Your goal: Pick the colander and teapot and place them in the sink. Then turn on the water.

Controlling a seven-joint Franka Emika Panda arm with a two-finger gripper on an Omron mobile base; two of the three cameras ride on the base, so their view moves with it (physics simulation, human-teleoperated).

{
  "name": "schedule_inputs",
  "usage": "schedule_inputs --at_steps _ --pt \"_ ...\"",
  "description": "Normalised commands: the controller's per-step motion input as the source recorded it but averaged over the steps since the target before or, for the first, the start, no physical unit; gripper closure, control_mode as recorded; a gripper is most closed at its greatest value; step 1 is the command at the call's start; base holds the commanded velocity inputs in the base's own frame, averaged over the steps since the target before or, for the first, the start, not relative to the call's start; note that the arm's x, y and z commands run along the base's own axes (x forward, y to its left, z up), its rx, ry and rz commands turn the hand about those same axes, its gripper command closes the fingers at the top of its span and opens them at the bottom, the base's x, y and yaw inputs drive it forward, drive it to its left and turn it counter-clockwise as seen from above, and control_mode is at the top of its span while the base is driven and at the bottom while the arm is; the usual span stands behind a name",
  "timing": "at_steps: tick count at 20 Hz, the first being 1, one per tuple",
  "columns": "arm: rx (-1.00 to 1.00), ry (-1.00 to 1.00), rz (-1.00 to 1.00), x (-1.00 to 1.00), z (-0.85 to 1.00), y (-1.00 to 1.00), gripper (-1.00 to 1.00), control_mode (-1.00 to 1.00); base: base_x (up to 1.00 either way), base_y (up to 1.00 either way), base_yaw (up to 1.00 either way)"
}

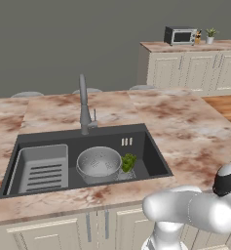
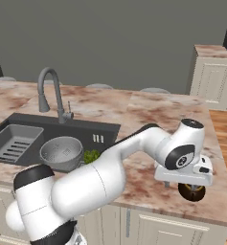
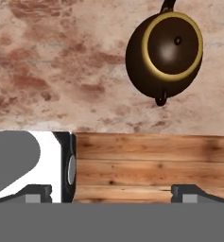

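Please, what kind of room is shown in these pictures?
Most likely a home kitchen: a dark sink with a tall tap set in a marble counter, and a microwave on cabinets behind.

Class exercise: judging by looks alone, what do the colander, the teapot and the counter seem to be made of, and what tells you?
Colander: probably matte metal, silver-grey with fine perforations and a rolled rim. Teapot: perhaps glazed ceramic, glossy dark brown with a highlight on the lid and a gold rim. Counter: looks like polished marble, pinkish-brown with mottled veins.

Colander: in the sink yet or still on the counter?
In. The colander sits upright inside the sink basin, right of the grey tray, greens beside it.
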Motion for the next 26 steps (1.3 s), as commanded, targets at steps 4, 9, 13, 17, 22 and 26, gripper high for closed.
schedule_inputs --at_steps 4,9,13,17,22,26 --pt "0.00 0.00 0.00 0.21 -0.22 -0.06 -1.00 -1.00 0.00 0.00 0.00" --pt "0.00 0.00 0.00 0.19 -0.19 -0.09 -1.00 -1.00 0.00 0.00 0.00" --pt "0.00 0.00 0.00 0.08 -0.21 -0.23 -1.00 -1.00 0.00 0.00 0.00" --pt "0.00 0.00 0.00 0.07 -0.17 -0.22 -1.00 -1.00 0.00 0.00 0.00" --pt "0.00 0.00 0.00 0.21 -0.19 -0.18 -1.00 -1.00 0.00 0.00 0.00" --pt "0.00 0.00 0.00 0.24 -0.19 -0.15 -1.00 -1.00 0.00 0.00 0.00"
